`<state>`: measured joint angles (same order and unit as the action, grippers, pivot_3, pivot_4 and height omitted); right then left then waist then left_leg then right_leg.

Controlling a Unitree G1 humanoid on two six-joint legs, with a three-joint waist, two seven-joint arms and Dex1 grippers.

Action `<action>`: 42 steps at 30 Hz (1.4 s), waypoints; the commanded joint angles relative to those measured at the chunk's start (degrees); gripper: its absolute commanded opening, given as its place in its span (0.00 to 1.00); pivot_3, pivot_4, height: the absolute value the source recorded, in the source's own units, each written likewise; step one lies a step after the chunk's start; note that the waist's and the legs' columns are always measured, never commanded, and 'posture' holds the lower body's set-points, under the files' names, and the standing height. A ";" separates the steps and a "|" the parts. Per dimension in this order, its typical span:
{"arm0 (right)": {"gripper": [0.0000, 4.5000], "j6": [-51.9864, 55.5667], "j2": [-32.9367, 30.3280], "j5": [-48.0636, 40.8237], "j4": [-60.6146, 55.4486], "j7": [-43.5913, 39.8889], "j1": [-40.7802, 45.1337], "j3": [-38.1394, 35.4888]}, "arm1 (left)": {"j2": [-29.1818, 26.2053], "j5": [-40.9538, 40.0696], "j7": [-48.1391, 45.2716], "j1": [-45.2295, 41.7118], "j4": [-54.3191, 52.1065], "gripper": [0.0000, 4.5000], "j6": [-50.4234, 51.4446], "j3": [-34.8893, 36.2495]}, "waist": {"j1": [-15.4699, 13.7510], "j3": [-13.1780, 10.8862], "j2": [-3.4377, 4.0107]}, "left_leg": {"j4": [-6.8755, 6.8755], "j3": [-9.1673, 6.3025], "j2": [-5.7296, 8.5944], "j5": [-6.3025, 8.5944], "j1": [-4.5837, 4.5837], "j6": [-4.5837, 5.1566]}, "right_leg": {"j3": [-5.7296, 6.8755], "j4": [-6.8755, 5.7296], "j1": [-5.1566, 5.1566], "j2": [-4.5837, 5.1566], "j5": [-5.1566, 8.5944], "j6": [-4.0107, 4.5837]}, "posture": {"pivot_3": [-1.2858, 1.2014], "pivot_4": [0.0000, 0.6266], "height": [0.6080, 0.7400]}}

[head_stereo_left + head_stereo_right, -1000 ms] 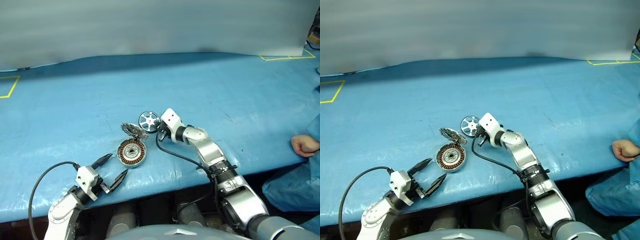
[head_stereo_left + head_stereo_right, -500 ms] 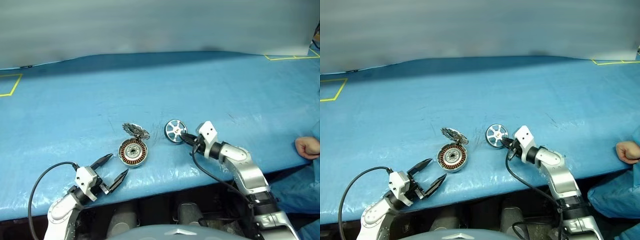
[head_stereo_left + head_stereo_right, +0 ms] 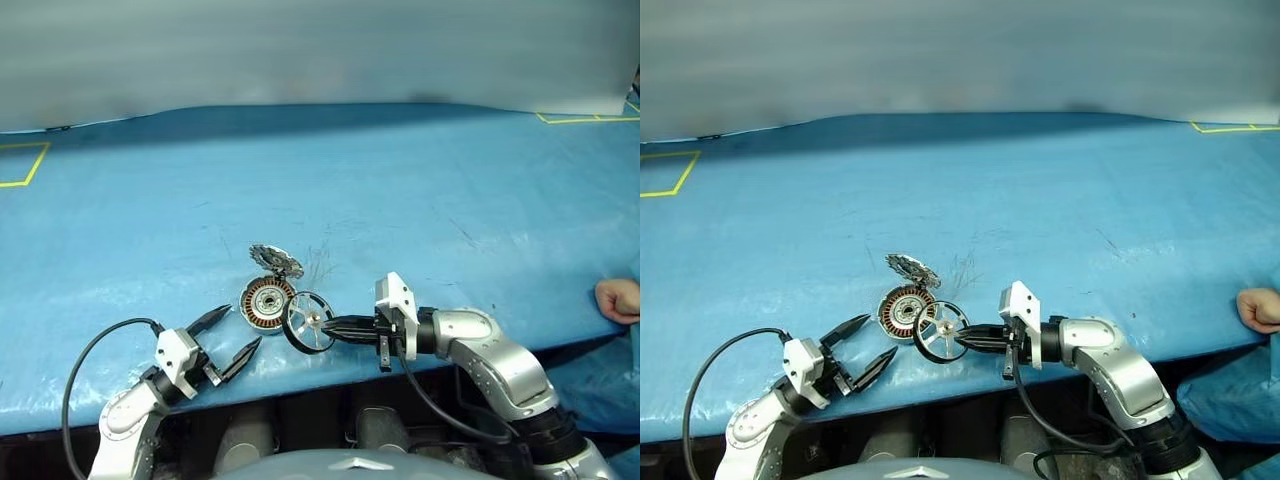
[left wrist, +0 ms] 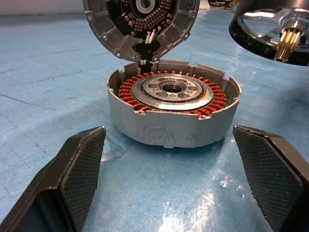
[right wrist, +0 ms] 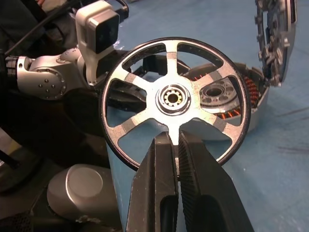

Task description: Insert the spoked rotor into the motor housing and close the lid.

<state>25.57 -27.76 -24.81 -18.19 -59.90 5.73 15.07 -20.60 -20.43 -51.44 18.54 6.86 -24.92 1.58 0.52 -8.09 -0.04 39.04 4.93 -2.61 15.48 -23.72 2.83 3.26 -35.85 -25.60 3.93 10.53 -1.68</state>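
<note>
The motor housing (image 3: 266, 303) sits on the blue table near its front edge, copper windings showing, and the lid (image 3: 275, 261) stands hinged open at its far side. My right gripper (image 3: 326, 323) is shut on a spoke of the spoked rotor (image 3: 308, 322). It holds the rotor tilted, just right of the housing and slightly off the table. In the right wrist view the rotor (image 5: 174, 99) faces me, with the housing (image 5: 241, 96) behind it. My left gripper (image 3: 243, 326) is open just in front of the housing (image 4: 174, 111), with nothing between its fingers.
A person's hand (image 3: 618, 298) rests at the table's right edge. Yellow tape corners mark the far left (image 3: 20, 165) and far right (image 3: 580, 117). The table's front edge (image 3: 330, 375) runs close below both grippers. The blue cover (image 3: 400, 190) stretches far behind the housing.
My right gripper carried the rotor from behind and right of the lid back toward the front edge. It now points left beside the housing. The left arm has not moved.
</note>
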 commanded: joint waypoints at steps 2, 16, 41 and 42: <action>0.01 -2.82 3.10 0.53 1.38 0.29 3.07 1.73 | 0.04 0.07 -0.29 0.27 0.55 1.00 0.66 -0.32 | -0.08 0.00 -0.01 | 0.02 -0.06 -0.01 0.00 0.01 0.00 | 0.07 -0.01 0.03 0.00 0.00 0.00 | 0.52 0.24 1.00; 0.01 -8.51 10.83 7.19 12.74 4.11 9.79 4.96 | 0.83 -0.18 0.41 1.06 -1.61 1.00 0.23 -0.13 | 0.05 -0.01 0.00 | 0.04 -0.05 0.01 -0.01 -0.01 0.01 | 0.11 -0.03 0.06 0.01 0.00 0.03 | 0.52 0.24 1.00; 0.01 -10.23 12.30 12.67 16.81 4.14 12.48 7.85 | 0.87 0.34 2.91 2.55 -4.50 1.00 1.62 -0.30 | 0.14 -0.01 -0.01 | 0.04 -0.05 0.00 -0.01 -0.01 0.00 | 0.11 -0.05 0.07 -0.03 0.00 0.05 | 0.52 0.24 1.00; 0.01 -10.17 12.32 12.66 16.80 4.13 12.48 7.84 | 0.86 0.32 2.88 2.59 -4.45 1.00 1.58 -0.27 | 0.14 -0.01 -0.01 | 0.04 -0.05 0.00 -0.01 0.00 0.00 | 0.11 -0.05 0.08 -0.04 0.00 0.05 | 0.52 0.24 1.00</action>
<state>16.69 -15.74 -11.87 -0.41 -55.51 17.16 23.11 -19.79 -20.32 -48.66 20.52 4.11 -22.99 1.59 0.65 -8.10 -0.06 39.08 4.88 -2.62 15.47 -23.73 2.83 3.37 -35.89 -25.52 3.89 10.52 -1.63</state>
